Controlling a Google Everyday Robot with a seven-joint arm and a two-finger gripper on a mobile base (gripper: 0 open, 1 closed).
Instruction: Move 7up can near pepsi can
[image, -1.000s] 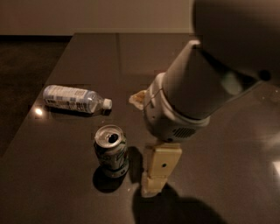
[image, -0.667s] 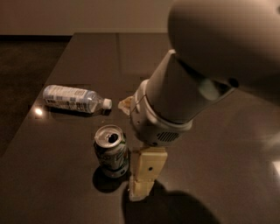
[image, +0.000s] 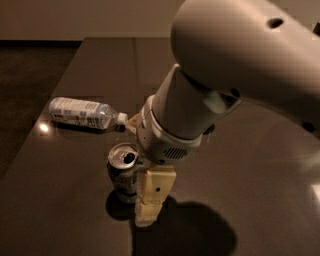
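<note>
The 7up can (image: 122, 172) stands upright on the dark table (image: 60, 200), with a pale body and an opened silver top. My gripper (image: 139, 169) hangs down from the big white arm, right beside the can on its right. One cream finger (image: 151, 197) hangs above the table against the can's right side. A second cream tip (image: 131, 121) shows behind the can, near the bottle's cap. The jaws stand apart, with the can at their left edge. The pepsi can is out of view or hidden behind the arm.
A clear plastic water bottle (image: 82, 112) lies on its side at the back left, its cap pointing right. The table's left edge runs diagonally beside a dark floor (image: 25, 75). The arm's body (image: 240, 65) blocks the right and back of the table.
The arm has moved left toward the can. The near finger now stands against the can's right side. The can and bottle have not moved.
</note>
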